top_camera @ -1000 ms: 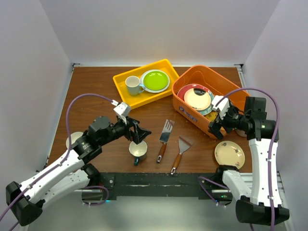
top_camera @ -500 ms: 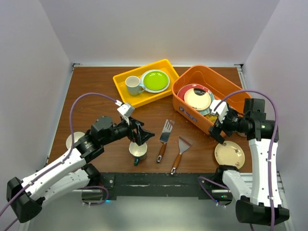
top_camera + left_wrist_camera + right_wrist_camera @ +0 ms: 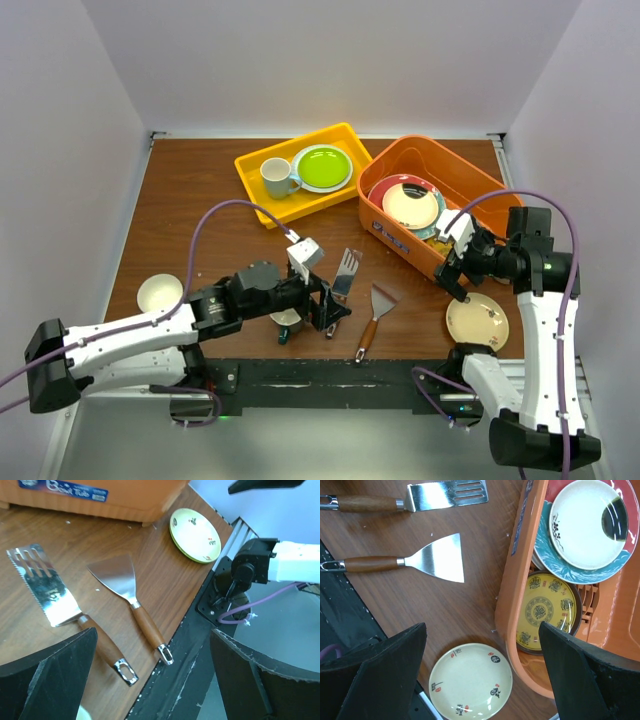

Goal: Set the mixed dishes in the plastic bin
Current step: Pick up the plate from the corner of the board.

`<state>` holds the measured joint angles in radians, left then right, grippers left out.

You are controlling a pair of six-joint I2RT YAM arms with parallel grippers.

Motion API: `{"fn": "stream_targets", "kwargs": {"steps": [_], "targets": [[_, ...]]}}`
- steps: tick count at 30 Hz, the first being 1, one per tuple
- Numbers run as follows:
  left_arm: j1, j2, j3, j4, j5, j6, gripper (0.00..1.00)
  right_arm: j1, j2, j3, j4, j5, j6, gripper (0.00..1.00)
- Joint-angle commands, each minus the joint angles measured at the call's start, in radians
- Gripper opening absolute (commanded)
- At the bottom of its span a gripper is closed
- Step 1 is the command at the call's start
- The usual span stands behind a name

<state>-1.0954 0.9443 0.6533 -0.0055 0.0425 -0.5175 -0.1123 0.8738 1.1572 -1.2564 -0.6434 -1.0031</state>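
Partly beneath the right pincer (image 3: 455, 268), whose jaws are spread wide and empty, the large deep orange plastic bin (image 3: 470, 180) runs its long axis far-left to near-right, with plates (image 3: 408, 205) stacked inside. A cream round plate (image 3: 477, 320) lies just nearside. The left pincer (image 3: 328, 305), also wide, has the white mug (image 3: 289, 322) just behind its fingertips, handle pointing nearward.

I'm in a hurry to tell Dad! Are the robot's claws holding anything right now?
Left gripper: open, holding nothing.
Right gripper: open, holding nothing.
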Motion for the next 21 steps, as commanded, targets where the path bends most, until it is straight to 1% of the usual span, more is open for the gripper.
{"fn": "stream_targets", "kwargs": {"steps": [1,6,12,21], "targets": [[-0.072,0.039,0.072,0.050,-0.117,-0.030,0.99,-0.001,-0.015,0.006,0.002,0.010,0.012,0.99],[-0.135,0.099,0.101,0.050,-0.164,-0.033,1.00,0.000,-0.018,0.001,-0.001,0.021,0.012,0.99],[-0.173,0.155,0.123,0.062,-0.190,-0.030,1.00,0.000,-0.022,0.009,-0.015,0.036,0.023,0.99],[-0.179,0.142,0.131,0.038,-0.233,0.023,1.00,0.000,-0.077,0.025,-0.014,0.171,0.099,0.99]]}}
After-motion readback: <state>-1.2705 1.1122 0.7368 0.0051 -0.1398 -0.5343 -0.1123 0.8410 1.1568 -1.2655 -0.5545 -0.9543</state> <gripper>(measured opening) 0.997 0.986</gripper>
